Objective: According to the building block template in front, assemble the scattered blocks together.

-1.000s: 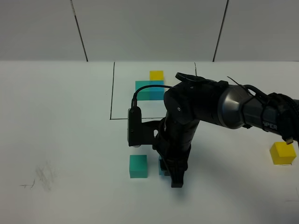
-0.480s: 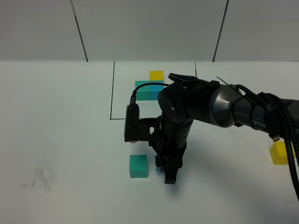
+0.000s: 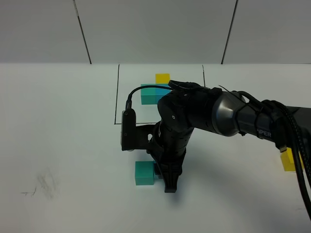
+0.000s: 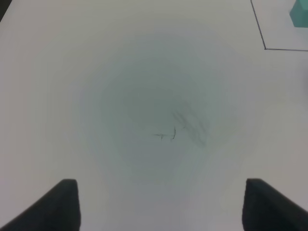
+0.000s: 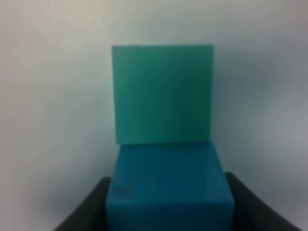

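Lab test bench: white tabletop (image 3: 63, 121), grey panelled wall (image 3: 155, 29).

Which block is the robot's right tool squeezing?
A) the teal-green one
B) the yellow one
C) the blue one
C: the right wrist view shows the blue block sitting between the fingers of the right tool, pressed up against the teal-green block, which lies outside the grip.

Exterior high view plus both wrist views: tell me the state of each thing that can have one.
teal-green cube: free, ungripped.
blue cube: gripped, flush against teal-green cube.
yellow cube: loose, far from the other two.
template: joined trio, inside its outline.
right end effector: shut on blue cube.
left end effector: open, empty.
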`<state>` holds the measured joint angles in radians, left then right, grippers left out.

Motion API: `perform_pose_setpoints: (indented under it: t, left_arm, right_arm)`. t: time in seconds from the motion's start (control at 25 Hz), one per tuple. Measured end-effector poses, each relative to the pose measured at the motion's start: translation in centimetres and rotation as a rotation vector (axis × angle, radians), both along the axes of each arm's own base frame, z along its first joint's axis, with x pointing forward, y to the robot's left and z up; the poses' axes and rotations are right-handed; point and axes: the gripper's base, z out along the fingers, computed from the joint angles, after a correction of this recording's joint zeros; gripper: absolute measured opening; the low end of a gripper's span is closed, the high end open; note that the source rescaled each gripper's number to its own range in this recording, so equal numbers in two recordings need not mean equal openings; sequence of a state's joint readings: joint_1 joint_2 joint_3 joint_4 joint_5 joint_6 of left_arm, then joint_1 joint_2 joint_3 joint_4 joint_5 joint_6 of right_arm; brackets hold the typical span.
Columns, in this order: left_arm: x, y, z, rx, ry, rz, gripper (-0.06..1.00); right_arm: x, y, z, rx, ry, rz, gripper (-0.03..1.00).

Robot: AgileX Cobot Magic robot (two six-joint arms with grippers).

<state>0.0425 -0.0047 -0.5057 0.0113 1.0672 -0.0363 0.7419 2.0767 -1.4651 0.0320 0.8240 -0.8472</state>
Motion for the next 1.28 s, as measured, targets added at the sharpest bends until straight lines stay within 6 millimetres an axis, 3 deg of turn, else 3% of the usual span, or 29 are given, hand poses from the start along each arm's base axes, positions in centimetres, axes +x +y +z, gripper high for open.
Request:
perform_pose_setpoints:
  t: [0.52,1.28]
  left_arm:
    - [0.0,0.0,0.0,0.0,0.0,0.0,0.52]
    - [0.0,0.0,0.0,0.002,0.0,-0.001,0.52]
  right_arm:
    - [0.6,0.8,-2.5,-0.043,0.045,0.015,0.26]
    - [1.4,1.8,-3.2,-0.112,0.121,0.023,0.26]
